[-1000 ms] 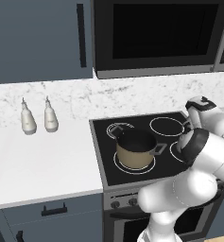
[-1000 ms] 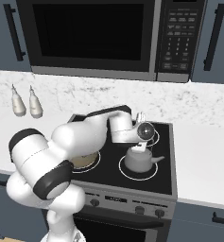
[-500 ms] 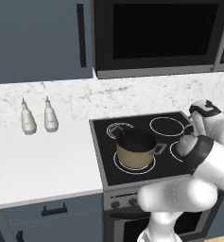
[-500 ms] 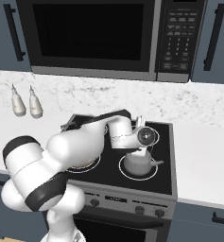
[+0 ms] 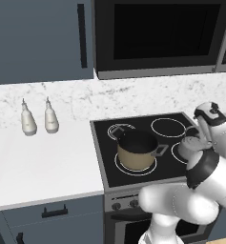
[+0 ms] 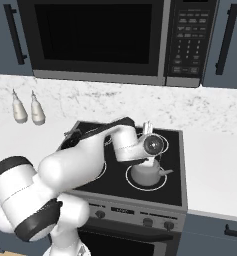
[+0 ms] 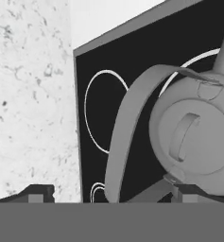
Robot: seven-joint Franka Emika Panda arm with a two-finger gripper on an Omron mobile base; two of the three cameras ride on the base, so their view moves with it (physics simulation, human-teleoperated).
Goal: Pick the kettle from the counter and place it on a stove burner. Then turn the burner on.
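Kettle: the kettle (image 6: 147,171) sat upright on the front-right ring (image 6: 131,184) of the cooktop (image 6: 172,190), near its front edge, spout toward the right edge. In the left base view it (image 5: 190,147) was partly hidden behind the arm.
Hand: the gripper (image 6: 146,131) hovered just above the kettle. In the hand view the wire handle (image 7: 132,123) arched between the two dark fingertips (image 7: 34,194), beside the lid (image 7: 191,137).
Jaws: they stood apart, one to each side of the handle, and you had nothing clamped.
Step in hand: you were, I judge, at the end of the placing and about to go for the burner knob.
How to do it well: you needed to rise straight up off the handle before swinging away, since a sideways move could have hooked the wire and dragged the kettle off its ring.
Next reach: the knobs (image 6: 148,221) ran along the stove's front panel below the cooktop's front edge; which one served the front-right ring could not be read from here.
Hazard: the pot (image 5: 137,151) stood on the front-left ring, well apart from the kettle, so you had to keep the elbow from sweeping it.
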